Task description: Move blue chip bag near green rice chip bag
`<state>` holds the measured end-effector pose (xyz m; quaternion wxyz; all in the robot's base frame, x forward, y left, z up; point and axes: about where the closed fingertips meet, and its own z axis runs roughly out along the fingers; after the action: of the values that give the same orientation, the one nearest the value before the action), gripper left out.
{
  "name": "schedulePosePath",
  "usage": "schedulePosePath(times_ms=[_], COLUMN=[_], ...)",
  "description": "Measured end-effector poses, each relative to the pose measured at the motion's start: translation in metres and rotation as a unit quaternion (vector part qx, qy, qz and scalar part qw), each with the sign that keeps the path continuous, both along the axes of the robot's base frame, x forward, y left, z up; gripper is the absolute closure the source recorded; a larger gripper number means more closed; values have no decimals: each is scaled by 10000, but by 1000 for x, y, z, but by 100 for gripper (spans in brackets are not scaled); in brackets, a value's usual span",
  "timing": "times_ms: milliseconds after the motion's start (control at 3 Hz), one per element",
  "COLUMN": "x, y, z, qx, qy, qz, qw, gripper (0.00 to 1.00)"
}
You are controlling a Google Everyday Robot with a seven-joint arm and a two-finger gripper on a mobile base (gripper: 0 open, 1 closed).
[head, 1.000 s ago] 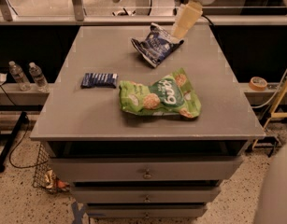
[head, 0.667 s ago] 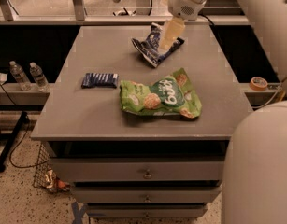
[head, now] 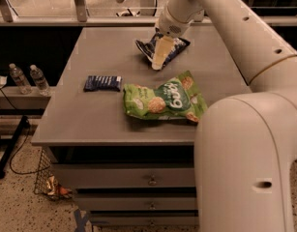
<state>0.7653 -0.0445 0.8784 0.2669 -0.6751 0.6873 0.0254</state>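
The blue chip bag (head: 149,48), dark navy and wrinkly, lies at the far middle of the grey table (head: 90,115). The green rice chip bag (head: 163,100), large and bright green with round rice cakes printed on it, lies nearer the front, right of centre. My gripper (head: 158,62) hangs from the white arm that reaches in from the right. Its pale fingers point down over the blue chip bag's near edge, covering part of it, a short way behind the green bag.
A small flat blue packet with white stripes (head: 103,82) lies left of the green bag. Two water bottles (head: 29,79) stand on a low shelf to the left. Drawers (head: 152,180) sit under the table top. My arm's big white body (head: 245,163) fills the right foreground.
The arm has swung in from the right and now fills the right side of the view. The gripper has moved left and toward the front, down onto the blue chip bag. The bags lie as before.
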Motion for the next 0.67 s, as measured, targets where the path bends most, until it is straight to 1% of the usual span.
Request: schedulePosePath(times_ms=[333,667], x=[12,17], y=[5,18], z=[-19,-33], qx=[-1,1], qy=[160,309], qz=[-45,53], qw=[9999,9995], gripper=[18,42])
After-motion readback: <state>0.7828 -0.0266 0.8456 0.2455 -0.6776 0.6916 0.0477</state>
